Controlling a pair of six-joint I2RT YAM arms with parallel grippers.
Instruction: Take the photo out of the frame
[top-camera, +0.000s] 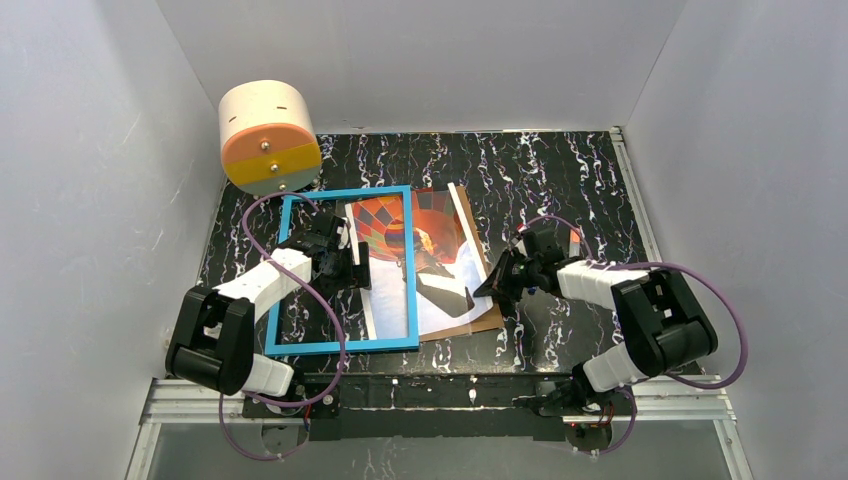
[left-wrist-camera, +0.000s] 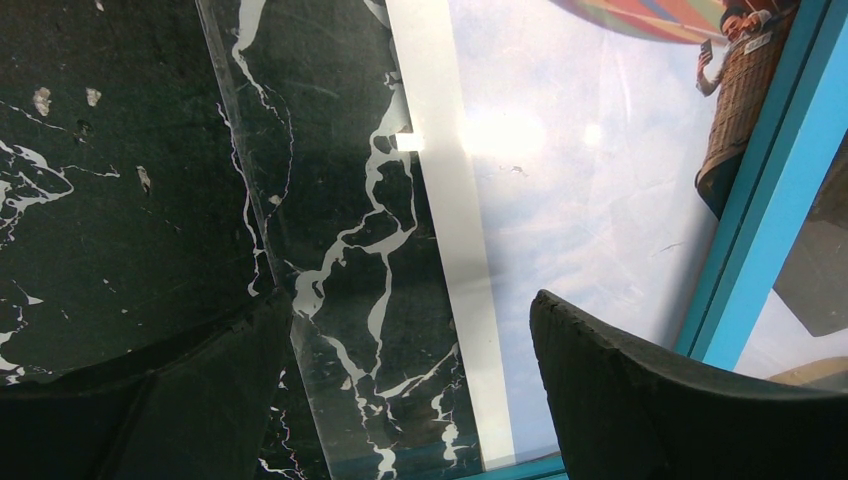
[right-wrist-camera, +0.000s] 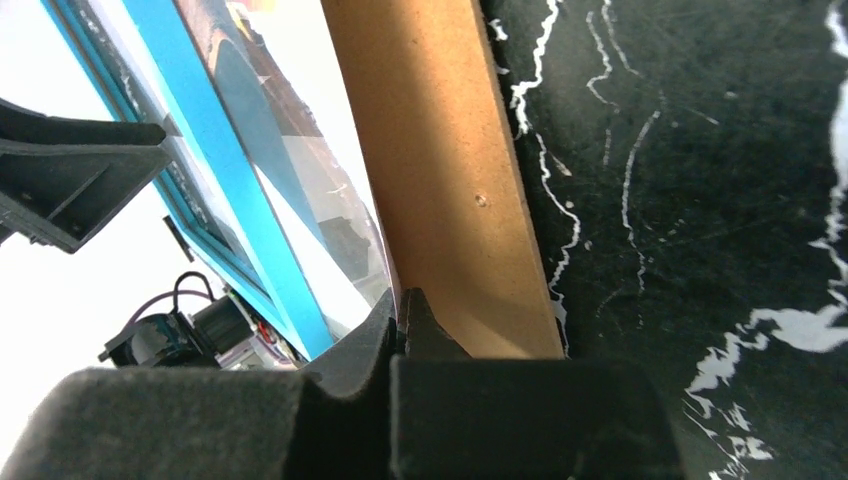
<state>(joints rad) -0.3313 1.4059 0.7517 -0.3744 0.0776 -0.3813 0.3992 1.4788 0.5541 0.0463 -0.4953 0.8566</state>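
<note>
The blue frame (top-camera: 283, 270) lies flat on the black marble table, left of centre. The photo (top-camera: 440, 250), a hot-air balloon print, lies askew with its left part inside the frame opening and its right part sticking out past the frame's right bar. My left gripper (top-camera: 350, 262) is open inside the frame opening; in the left wrist view (left-wrist-camera: 410, 350) its jaws straddle the photo's white border (left-wrist-camera: 450, 250) and a clear pane (left-wrist-camera: 330, 200), beside the frame bar (left-wrist-camera: 770, 230). My right gripper (top-camera: 490, 287) is shut on the photo's right edge (right-wrist-camera: 330, 200), with the fingertips (right-wrist-camera: 402, 310) pinching the thin sheet.
A plain brown backing board (top-camera: 488, 322) lies under the photo's right side; it also shows in the right wrist view (right-wrist-camera: 450, 180). A cream and orange round drum (top-camera: 268, 135) stands at the back left. White walls enclose the table on three sides.
</note>
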